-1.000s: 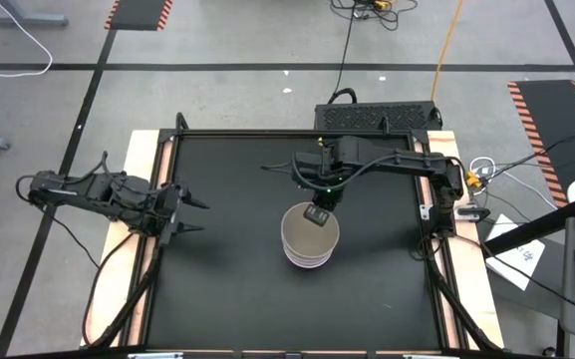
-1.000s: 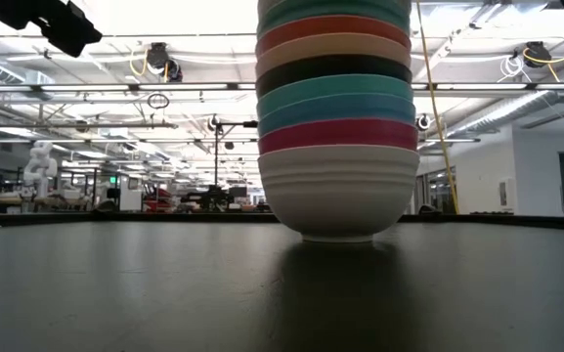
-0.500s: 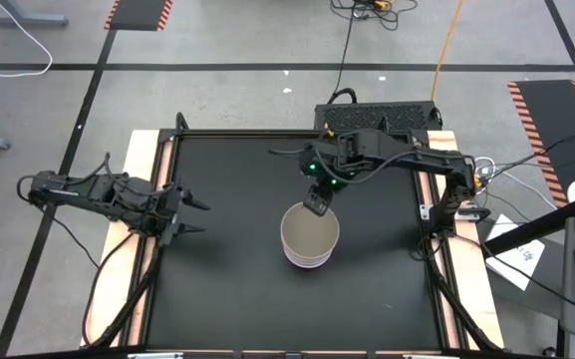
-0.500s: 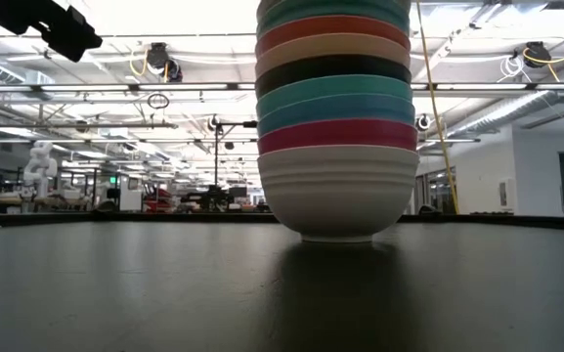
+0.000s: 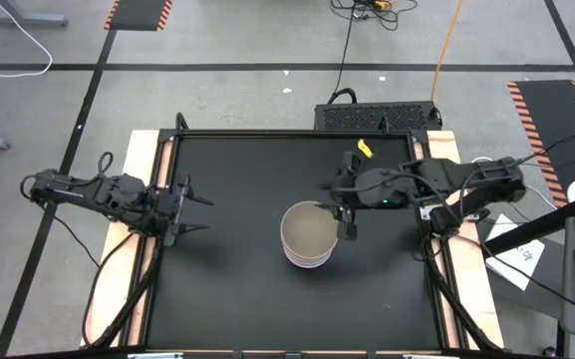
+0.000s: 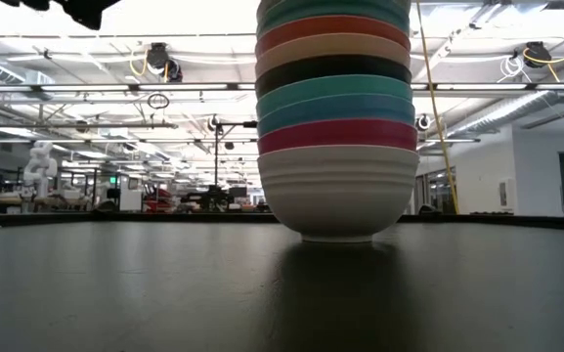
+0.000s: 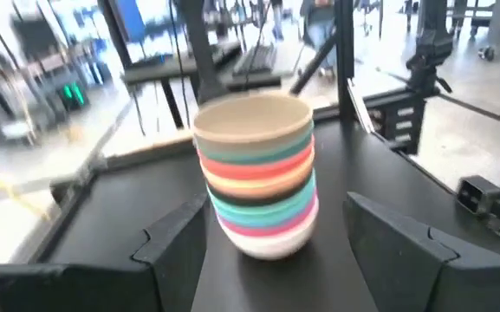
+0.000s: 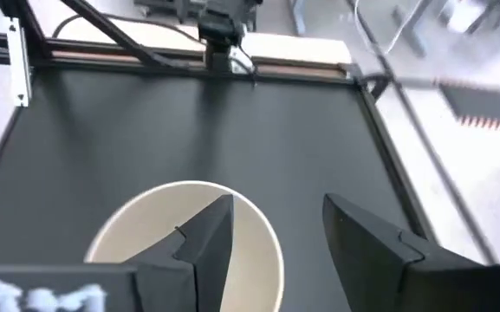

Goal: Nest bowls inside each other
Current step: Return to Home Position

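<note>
Our right gripper (image 5: 345,225) hangs empty, fingers spread wide, just over the nearest rim of the stack of bowls (image 5: 307,237) — nested in one tower (white at the bottom, a greyish-beige one on top). Farther off, beyond the stack, the left gripper (image 5: 199,212) waits at the table (image 5: 237,299) edge — fingers parted too.

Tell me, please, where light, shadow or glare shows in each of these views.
Low view: bright ceiling lights backlight the stack, which throws a dark patch onto the table before it. High view: even light, no clear shadow on the black table. Left wrist view: the room behind the stack is glary. Right wrist view: the floor beyond the table is bright.
</note>
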### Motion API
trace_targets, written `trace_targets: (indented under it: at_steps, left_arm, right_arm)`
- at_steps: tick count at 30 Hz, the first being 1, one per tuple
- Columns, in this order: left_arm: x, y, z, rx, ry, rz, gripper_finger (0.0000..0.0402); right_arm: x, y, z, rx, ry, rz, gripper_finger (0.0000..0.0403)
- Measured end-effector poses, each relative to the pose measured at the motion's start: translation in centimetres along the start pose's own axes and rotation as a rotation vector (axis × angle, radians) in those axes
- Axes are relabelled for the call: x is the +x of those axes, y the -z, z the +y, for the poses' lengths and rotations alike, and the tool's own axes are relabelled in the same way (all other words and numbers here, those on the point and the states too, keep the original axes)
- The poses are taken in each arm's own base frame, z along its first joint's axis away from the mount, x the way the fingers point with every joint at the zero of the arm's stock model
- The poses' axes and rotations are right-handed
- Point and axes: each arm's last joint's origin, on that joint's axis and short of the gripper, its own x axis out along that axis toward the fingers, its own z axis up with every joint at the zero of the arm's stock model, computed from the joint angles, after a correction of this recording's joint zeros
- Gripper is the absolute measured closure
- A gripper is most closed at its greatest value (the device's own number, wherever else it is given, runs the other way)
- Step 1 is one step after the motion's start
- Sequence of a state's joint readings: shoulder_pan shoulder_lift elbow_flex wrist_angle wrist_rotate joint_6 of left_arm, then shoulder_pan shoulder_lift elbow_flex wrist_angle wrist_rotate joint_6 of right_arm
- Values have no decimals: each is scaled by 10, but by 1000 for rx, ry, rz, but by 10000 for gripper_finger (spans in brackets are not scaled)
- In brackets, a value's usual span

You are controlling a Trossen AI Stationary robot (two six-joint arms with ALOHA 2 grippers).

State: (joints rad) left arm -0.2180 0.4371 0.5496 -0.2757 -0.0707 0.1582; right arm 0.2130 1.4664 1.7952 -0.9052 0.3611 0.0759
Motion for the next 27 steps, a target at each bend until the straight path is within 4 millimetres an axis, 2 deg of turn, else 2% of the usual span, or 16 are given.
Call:
trace_targets:
  at_steps: [6,12,19,27]
  left_arm:
    - [10,14,-1,36,-18,-65,135]
    - [16,25,-5,-18,71,-88,135]
    - [20,33,-7,-107,70,3,135]
    - [24,34,-9,-102,67,19,135]
  right_arm:
    - [5,53,-12,-3,28,-113,231]
    - [5,98,-17,-10,12,-228,231]
    - [-7,137,-15,39,-94,-326,231]
    - [-4,181,-9,87,-109,-358,232]
